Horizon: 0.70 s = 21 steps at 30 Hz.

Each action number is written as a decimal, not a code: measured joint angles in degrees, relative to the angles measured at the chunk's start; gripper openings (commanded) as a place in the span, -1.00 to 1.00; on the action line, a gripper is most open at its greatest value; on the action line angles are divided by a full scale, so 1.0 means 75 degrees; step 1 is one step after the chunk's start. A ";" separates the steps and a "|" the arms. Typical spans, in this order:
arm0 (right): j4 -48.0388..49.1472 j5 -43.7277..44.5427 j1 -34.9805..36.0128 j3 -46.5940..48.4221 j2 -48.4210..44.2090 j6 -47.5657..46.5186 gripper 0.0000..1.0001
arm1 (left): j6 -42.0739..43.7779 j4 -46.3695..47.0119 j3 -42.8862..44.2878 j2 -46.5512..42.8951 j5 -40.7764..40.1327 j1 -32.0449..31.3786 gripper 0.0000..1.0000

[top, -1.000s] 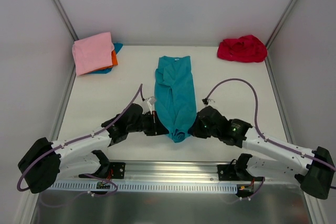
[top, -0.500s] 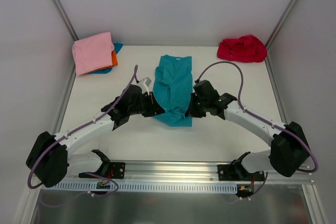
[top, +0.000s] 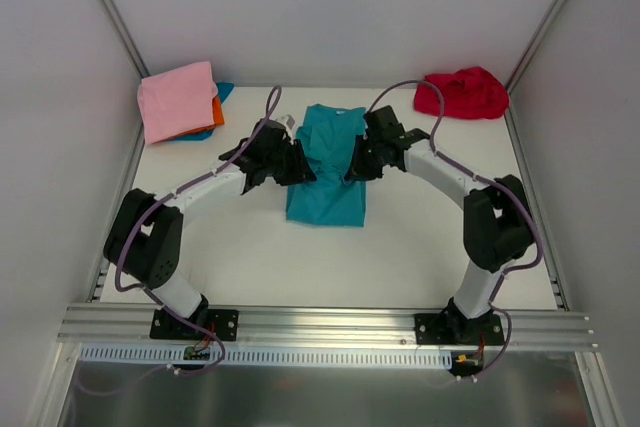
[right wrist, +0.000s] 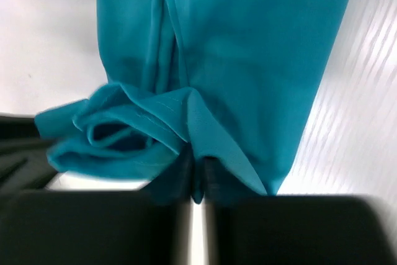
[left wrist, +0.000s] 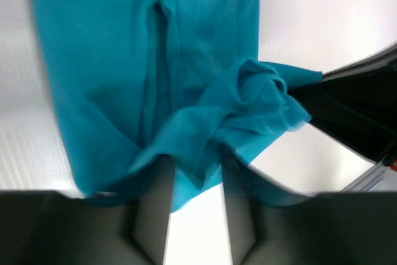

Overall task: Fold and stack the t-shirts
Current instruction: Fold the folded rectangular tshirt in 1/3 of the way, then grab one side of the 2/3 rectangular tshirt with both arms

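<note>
Your teal t-shirt (top: 328,187) lies in the middle of the table (top: 250,257), a little toward the far side. It is a narrow strip with its collar end pointing far. Its near end has been doubled over onto the strip, so the near edge is now a straight fold.

The doubled-over hem is bunched across the middle of the shirt, between your two grippers. The right gripper (top: 352,165) is at the shirt's right edge, and its jaws are just starting to open at the hem. The cloth fans out from the jaws in soft folds. The left gripper (top: 300,165) is at the left edge. Its fingers (left wrist: 152,206) stand slightly apart, with white table showing between them. A flap of hem hangs in the gap at their tips, so this one reads as let go rather than clamped.

Both arms reach well out over the table and meet over the shirt from either side.

In the far left corner, a folded pink t-shirt (top: 177,99) tops a small stack. An orange t-shirt (top: 216,111) and a blue t-shirt (top: 196,134) peek out beneath it. A red t-shirt (top: 462,93) lies crumpled in the far right corner.
</note>
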 measured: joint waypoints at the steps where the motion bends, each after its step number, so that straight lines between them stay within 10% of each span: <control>1: -0.0020 -0.0026 -0.0096 0.0318 0.0224 -0.0076 -0.02 | 0.0067 -0.0085 0.0166 0.0143 -0.0073 0.0073 0.17; 2: -0.0055 -0.0020 -0.0181 0.0592 0.0408 -0.0152 0.51 | 0.0125 -0.0184 0.0335 0.0283 -0.0210 0.0143 0.81; 4: -0.0254 0.0000 -0.0364 0.1236 0.0784 -0.0417 0.98 | 0.0163 -0.0326 0.0595 0.0440 -0.0554 0.0210 0.97; 11: -0.0618 0.0277 -0.0717 0.1682 0.0670 -0.1163 0.99 | 0.0332 -0.0428 0.0493 0.0160 -0.1343 0.0283 0.97; 21: 0.0012 0.0166 -0.0551 -0.2226 -0.2343 -0.0825 0.99 | 0.0251 0.0618 -0.2057 -0.2168 -0.0393 0.0280 0.98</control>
